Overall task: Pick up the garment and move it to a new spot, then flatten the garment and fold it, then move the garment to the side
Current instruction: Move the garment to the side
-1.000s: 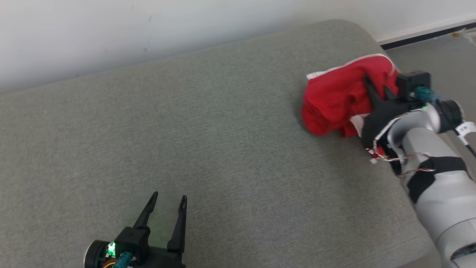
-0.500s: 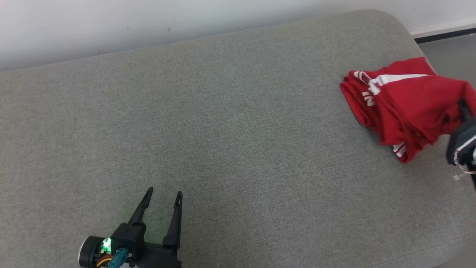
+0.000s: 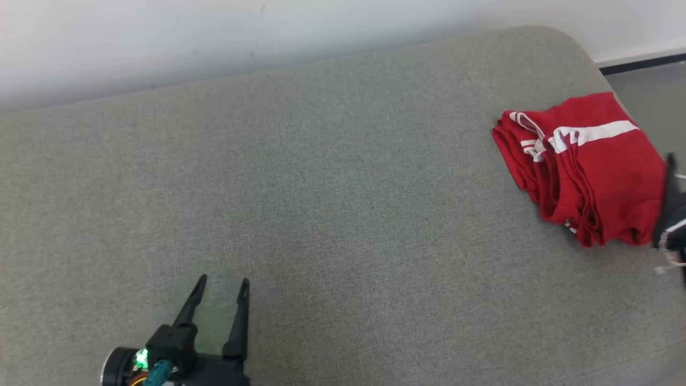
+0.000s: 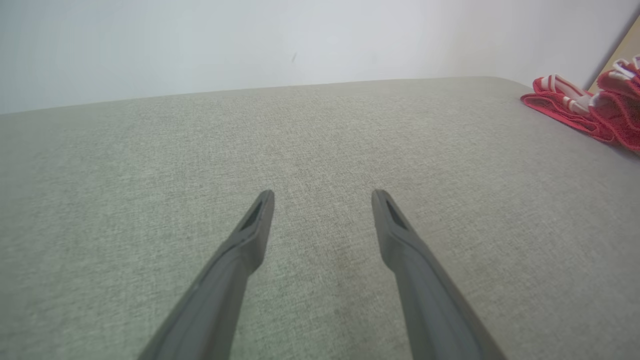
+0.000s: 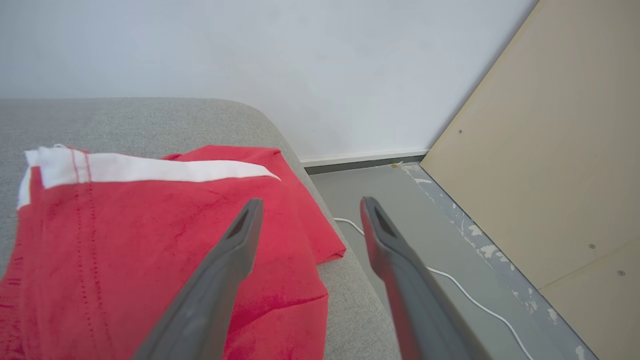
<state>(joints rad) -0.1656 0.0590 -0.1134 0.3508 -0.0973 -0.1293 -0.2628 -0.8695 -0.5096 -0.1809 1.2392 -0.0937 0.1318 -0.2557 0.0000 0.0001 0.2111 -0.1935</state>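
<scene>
A wide grey fabric cushion [image 3: 343,187] is seen, with the folded red garment with white stripes [image 3: 589,171] laid near its right end. The right gripper [image 5: 311,201] is held spread at the garment's right edge with nothing gripped. The left gripper [image 3: 224,280] is likewise spread over bare cushion, well apart from the garment.

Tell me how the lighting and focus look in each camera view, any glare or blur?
Head view: soft, even light, no hard shadows; a green glow by the left claw tints the grey cushion. Left wrist view: finger bases blur near the lens; the red garment is cropped at the right edge. Right wrist view: right claw soft, garment weave crisp.
</scene>
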